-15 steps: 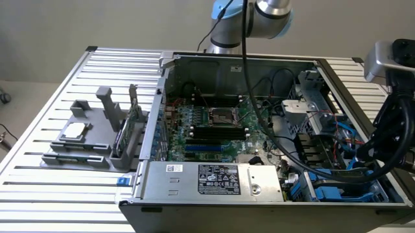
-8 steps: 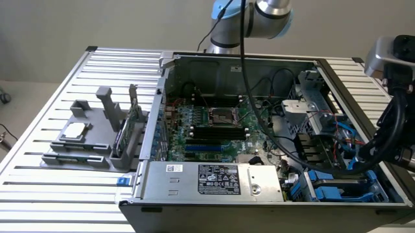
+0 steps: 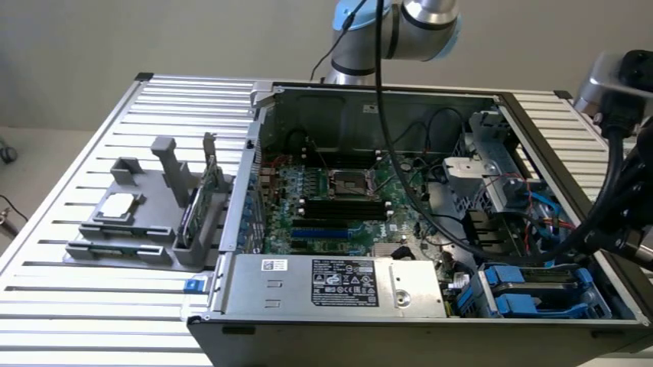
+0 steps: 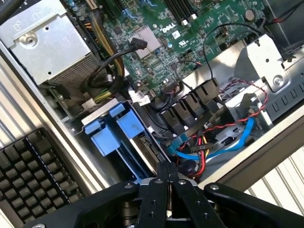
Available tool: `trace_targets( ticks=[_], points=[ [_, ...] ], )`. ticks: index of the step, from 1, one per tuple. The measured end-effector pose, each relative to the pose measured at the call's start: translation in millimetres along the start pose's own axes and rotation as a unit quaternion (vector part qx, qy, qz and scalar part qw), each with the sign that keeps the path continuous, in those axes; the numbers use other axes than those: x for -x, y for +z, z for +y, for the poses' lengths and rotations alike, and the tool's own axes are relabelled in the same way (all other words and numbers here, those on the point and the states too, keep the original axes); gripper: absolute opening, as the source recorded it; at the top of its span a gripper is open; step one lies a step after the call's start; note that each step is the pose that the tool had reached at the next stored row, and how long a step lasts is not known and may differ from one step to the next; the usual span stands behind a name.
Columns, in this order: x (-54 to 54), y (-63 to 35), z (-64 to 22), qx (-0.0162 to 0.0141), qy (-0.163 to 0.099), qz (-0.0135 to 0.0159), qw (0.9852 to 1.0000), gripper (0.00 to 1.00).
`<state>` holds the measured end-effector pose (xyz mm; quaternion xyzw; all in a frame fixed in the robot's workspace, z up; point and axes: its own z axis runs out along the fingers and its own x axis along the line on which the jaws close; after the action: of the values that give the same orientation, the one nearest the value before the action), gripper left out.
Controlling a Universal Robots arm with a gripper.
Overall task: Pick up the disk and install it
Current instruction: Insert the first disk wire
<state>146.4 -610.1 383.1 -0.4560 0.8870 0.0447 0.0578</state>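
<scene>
Hovering over the drive bay at a corner of the open grey metal computer case [image 3: 408, 330], the black two-fingered gripper [image 4: 166, 167] is seen with fingers pressed together, empty. The silver-grey disk [image 4: 152, 147] appears stood on edge in that bay, within its blue plastic carrier [image 4: 127, 126]. Seating seems in hand; careful alignment is called for, clear of the red and blue cables [image 4: 209, 151].

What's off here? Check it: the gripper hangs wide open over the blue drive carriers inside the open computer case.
One thing is wrong: the gripper is shut, not wide open; the wrist view shows it closed tight. The rest stands: it hangs over the blue drive carriers inside the open computer case.
</scene>
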Motion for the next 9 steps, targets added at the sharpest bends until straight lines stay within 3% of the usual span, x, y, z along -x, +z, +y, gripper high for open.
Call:
trace_targets(
  ticks=[9],
  points=[
    [0.1, -0.4, 0.0, -0.0073, 0.057, -0.0028, 0.9984, 0.11]
  ],
)
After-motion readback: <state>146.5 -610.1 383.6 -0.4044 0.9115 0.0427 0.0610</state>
